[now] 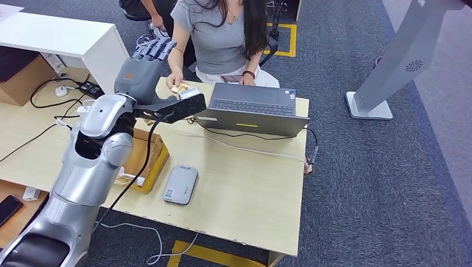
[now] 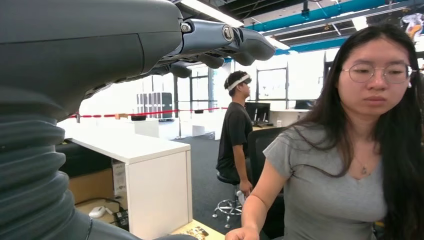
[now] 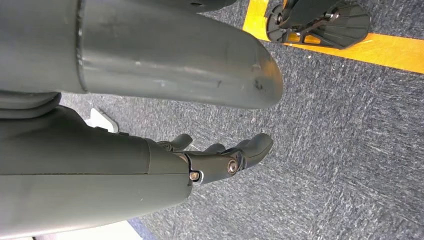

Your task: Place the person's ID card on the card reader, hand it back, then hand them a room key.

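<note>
Upper left, head view: I see my left hand (image 1: pixel 146 65) raised, fingers apart, empty; the ID card (image 1: pixel 179 88) sits under the person's hand (image 1: pixel 173 81); the card reader (image 1: pixel 180 185) lies lower centre on the desk (image 1: pixel 250 189).
Left wrist view: fingers (image 2: pixel 220 37) spread along the top.
Right wrist view: right hand (image 3: pixel 210 160) over carpet, fingers apart, empty.

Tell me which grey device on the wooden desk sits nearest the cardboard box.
The small flat grey card reader with rounded corners, lying right beside the brown cardboard box; the open grey laptop sits farther off, in front of the person.

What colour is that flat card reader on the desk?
Light grey; the rounded flat card reader shows best in the head view.
</note>
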